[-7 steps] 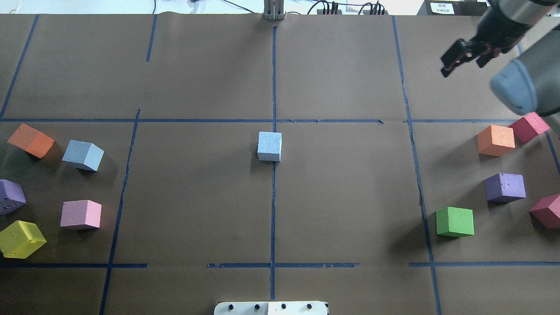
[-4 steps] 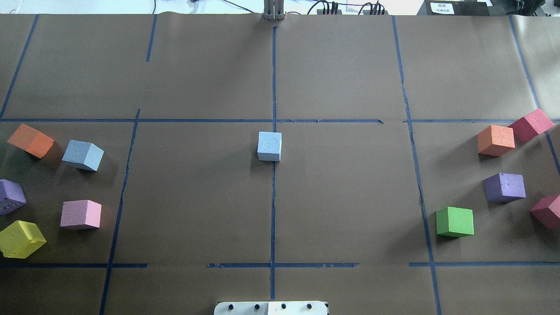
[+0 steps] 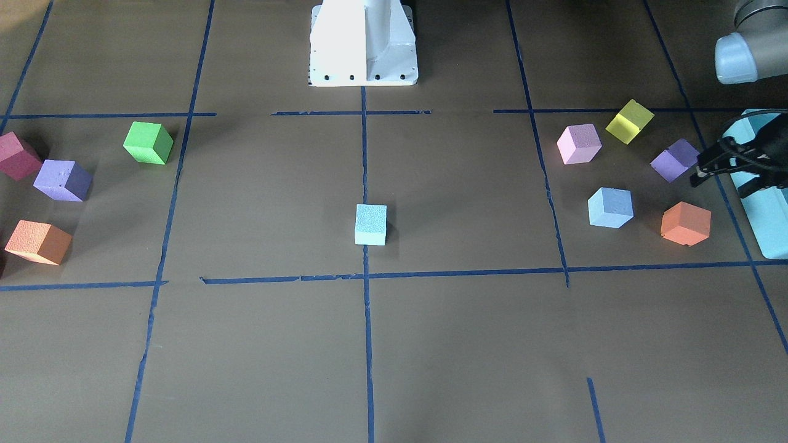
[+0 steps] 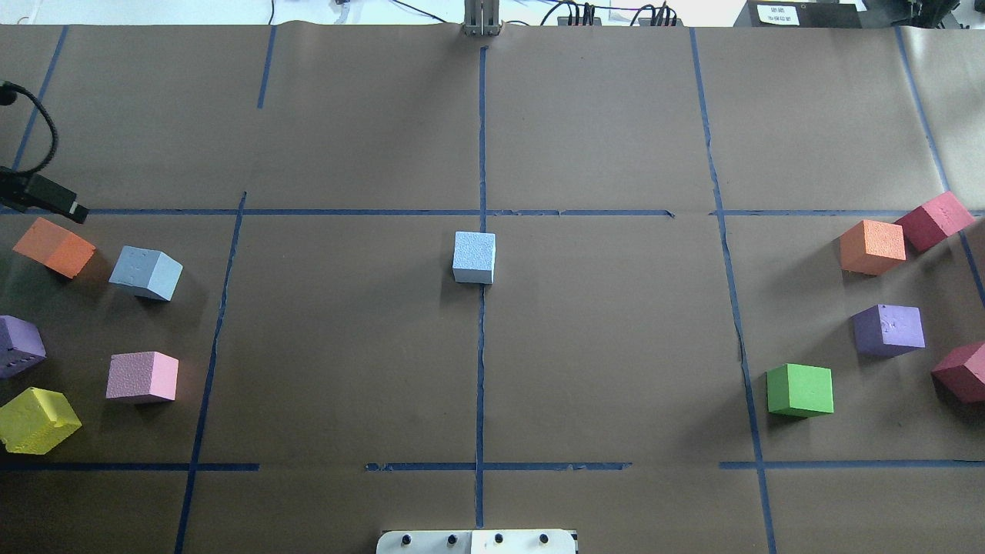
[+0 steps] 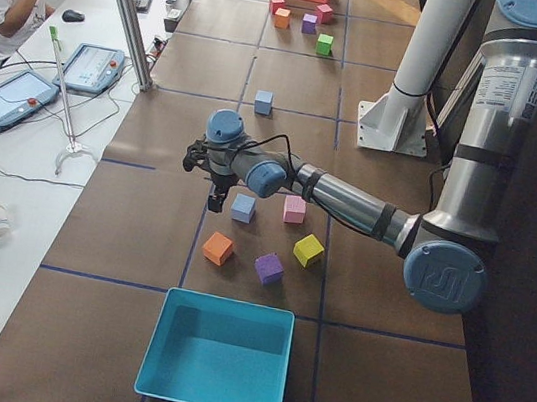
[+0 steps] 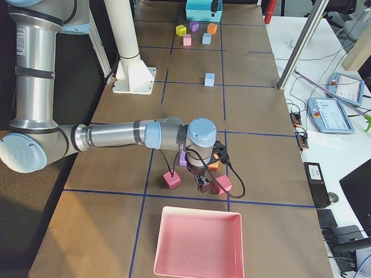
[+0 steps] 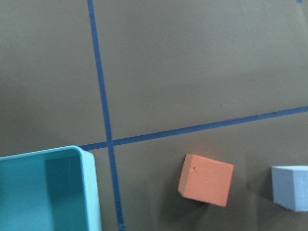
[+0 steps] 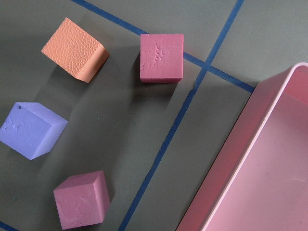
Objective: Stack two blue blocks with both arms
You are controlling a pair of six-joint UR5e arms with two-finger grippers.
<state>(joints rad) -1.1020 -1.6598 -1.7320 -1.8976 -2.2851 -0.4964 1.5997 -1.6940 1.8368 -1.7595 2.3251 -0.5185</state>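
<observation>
The pale cyan grainy block sits alone on the centre tape line, also in the front view. The sky-blue block lies among the cubes on my left side, also in the front view and at the left wrist view's edge. My left gripper hovers beyond the orange cube, near the teal box; its jaws look apart and empty. My right gripper hangs over the red cubes by the pink tray; it is open.
Pink, yellow and purple cubes surround the sky-blue block. Green, purple, orange and two red cubes lie on the right. The white pedestal stands at my base.
My right arm has swung out of the overhead view at the upper right. My left gripper's finger and cable have come in at that view's left edge. No block has moved.
</observation>
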